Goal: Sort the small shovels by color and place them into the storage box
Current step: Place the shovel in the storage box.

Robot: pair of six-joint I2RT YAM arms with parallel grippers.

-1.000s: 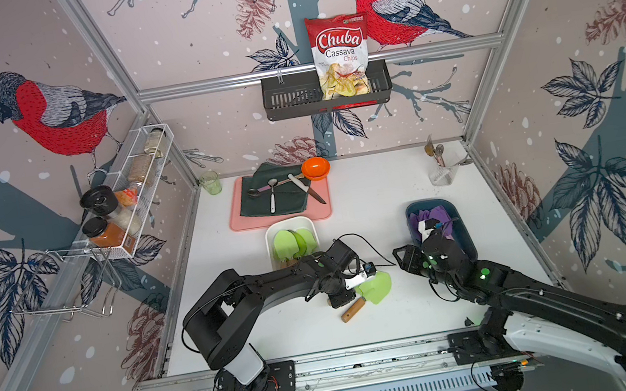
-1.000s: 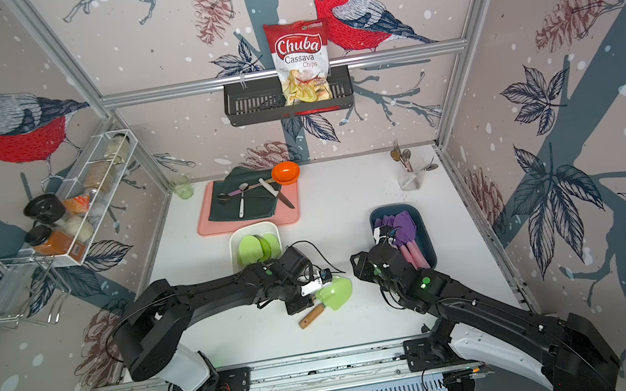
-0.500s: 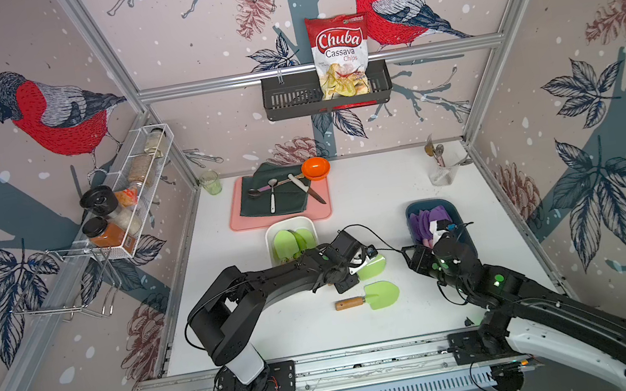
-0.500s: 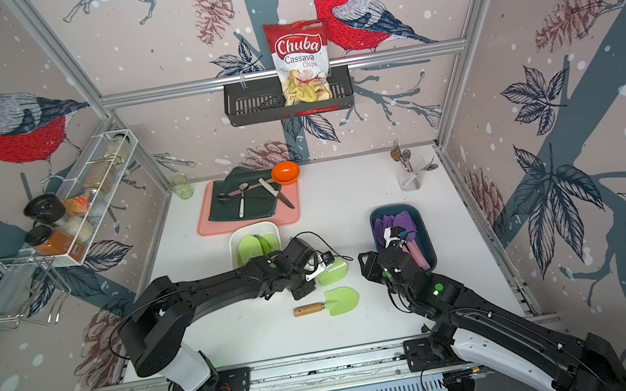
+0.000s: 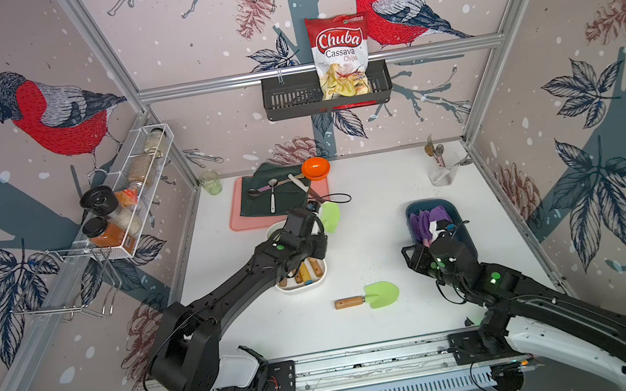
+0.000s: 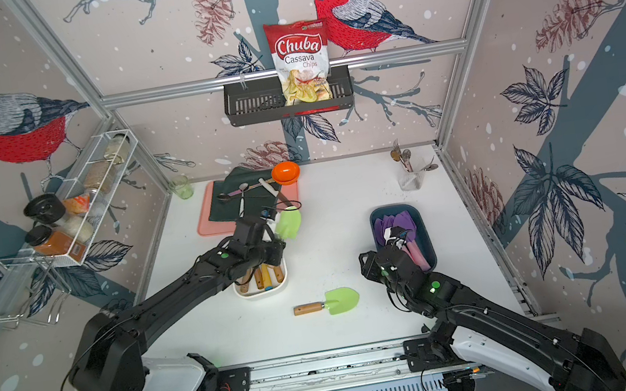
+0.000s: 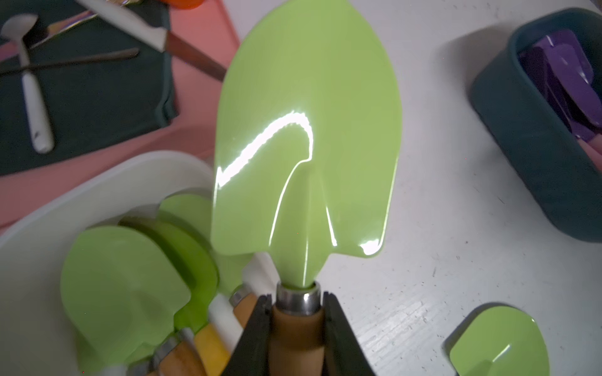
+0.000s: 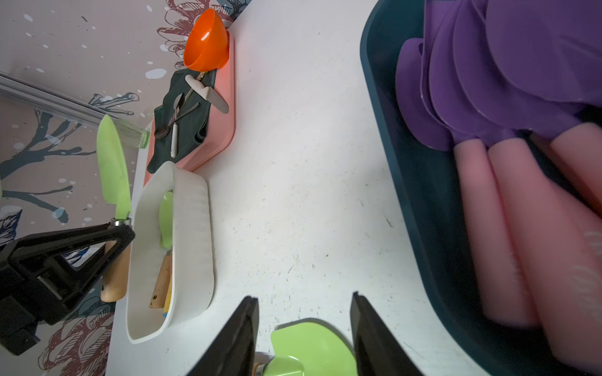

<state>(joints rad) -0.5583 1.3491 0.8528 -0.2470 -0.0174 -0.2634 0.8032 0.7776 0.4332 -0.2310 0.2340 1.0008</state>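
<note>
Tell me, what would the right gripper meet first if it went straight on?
The right gripper would probably meet the bare table between the white box and the blue box; depth is unclear.

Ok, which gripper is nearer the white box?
Left. The left gripper holds a green shovel over the white box's edge; the right gripper hangs open across the table, beside the blue box.

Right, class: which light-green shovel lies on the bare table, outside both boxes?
The loose green shovel, flat on the white table. The rest sit in the white box, except the raised shovel gripped by the left pincer.
</note>
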